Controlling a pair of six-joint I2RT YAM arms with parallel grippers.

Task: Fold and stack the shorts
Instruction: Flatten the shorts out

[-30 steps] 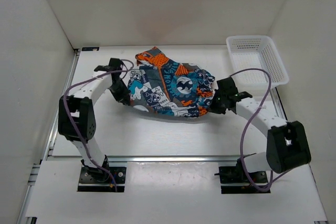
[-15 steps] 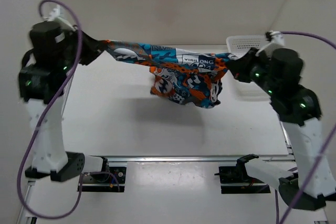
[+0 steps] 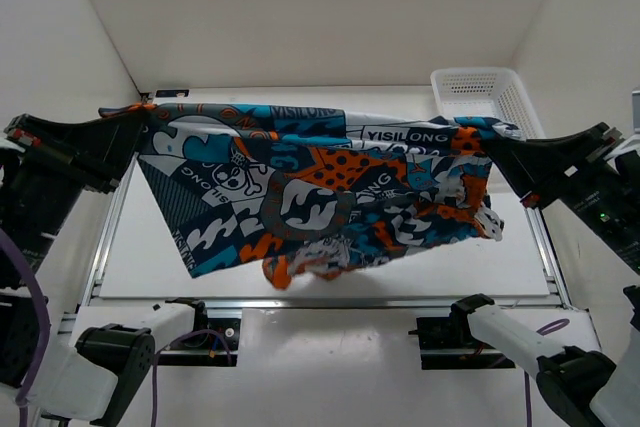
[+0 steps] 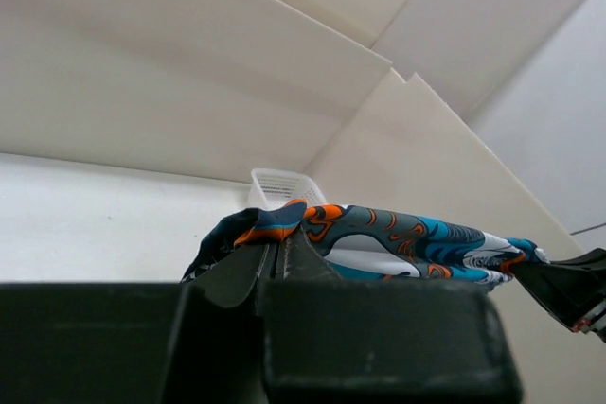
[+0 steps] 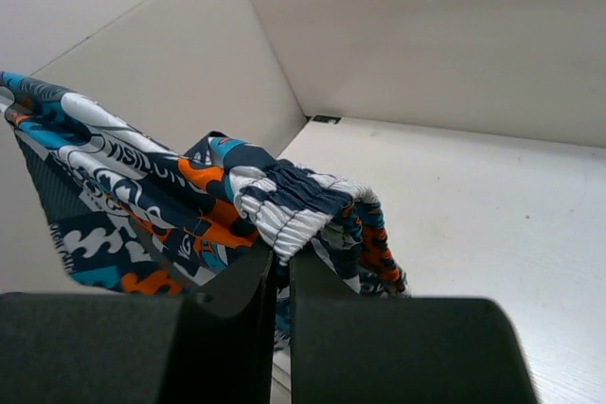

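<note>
The shorts (image 3: 320, 197), printed in teal, orange, navy and white, hang spread out high above the table, stretched between both grippers. My left gripper (image 3: 135, 119) is shut on the left end of the stretched top edge; the left wrist view shows the cloth (image 4: 379, 238) pinched at its fingertips (image 4: 275, 251). My right gripper (image 3: 492, 147) is shut on the right end; the right wrist view shows the gathered elastic waistband (image 5: 294, 205) clamped between its fingers (image 5: 282, 257). The lower part of the shorts hangs loose, bunched at the bottom middle.
A white mesh basket (image 3: 480, 87) stands at the table's back right corner; it also shows in the left wrist view (image 4: 275, 182). White walls enclose the table on three sides. Both arm bases sit at the near edge.
Both arms have lifted the shorts from the table and raised them high toward the camera. The cloth has gone from a crumpled heap to a wide, stretched hanging sheet.
</note>
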